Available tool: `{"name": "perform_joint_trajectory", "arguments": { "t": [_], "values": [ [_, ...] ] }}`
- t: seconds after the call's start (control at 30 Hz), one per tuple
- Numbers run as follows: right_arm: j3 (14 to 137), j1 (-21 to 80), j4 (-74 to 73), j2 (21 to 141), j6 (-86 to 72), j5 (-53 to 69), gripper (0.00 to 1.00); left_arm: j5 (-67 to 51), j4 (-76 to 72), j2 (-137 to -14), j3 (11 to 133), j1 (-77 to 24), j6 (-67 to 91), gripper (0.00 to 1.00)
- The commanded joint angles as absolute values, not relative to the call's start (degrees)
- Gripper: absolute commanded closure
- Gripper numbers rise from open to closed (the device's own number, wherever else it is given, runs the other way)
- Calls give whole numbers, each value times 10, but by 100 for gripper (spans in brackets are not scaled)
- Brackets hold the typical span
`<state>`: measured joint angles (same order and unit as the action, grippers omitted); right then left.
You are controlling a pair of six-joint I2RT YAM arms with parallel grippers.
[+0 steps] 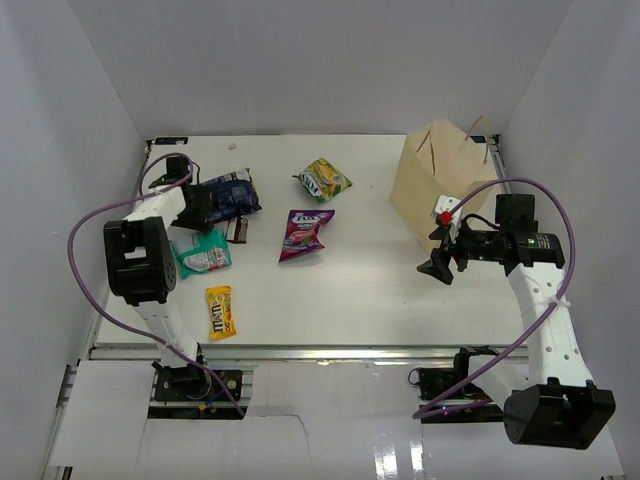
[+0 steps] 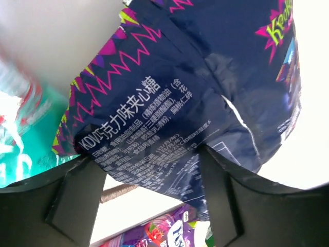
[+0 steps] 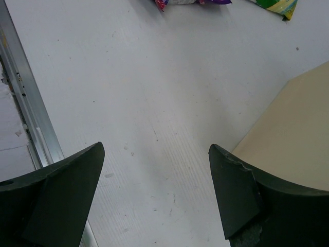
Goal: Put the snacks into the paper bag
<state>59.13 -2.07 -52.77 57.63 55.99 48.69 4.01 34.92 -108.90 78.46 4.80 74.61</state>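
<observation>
The dark blue snack packet (image 1: 228,193) (image 2: 195,77) lies at the back left. My left gripper (image 1: 205,205) (image 2: 149,154) is down on it, its jaws wide and open, with the packet's edge lying between them. A teal packet (image 1: 203,255) (image 2: 20,139), a yellow packet (image 1: 220,311), a purple packet (image 1: 304,232) (image 2: 159,231) and a green-yellow packet (image 1: 323,180) (image 3: 277,5) rest on the table. The tan paper bag (image 1: 440,190) (image 3: 293,139) stands upright at the back right. Just in front of it, my right gripper (image 1: 440,268) (image 3: 154,149) hangs open and empty above bare table.
A small brown bar (image 1: 237,231) (image 2: 121,192) lies beside the dark blue packet. White walls enclose the table on three sides. A metal rail (image 1: 300,350) (image 3: 25,118) runs along the near edge, and purple cables loop off both arms.
</observation>
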Motion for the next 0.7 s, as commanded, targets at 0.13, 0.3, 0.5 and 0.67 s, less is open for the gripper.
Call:
{"name": "perform_joint_trajectory", "arguments": {
  "t": [0.13, 0.3, 0.5, 0.67],
  "values": [
    [589, -19, -537, 584, 565, 514, 12, -88, 195, -1109, 751, 83, 687, 43],
    [591, -19, -541, 588, 568, 518, 12, -161, 129, -1134, 745, 107, 651, 85],
    [596, -6, -580, 599, 645, 541, 12, -203, 96, -1107, 785, 111, 545, 100],
    [610, 49, -563, 622, 701, 554, 13, -256, 77, -1043, 798, 110, 434, 100]
  ]
}}
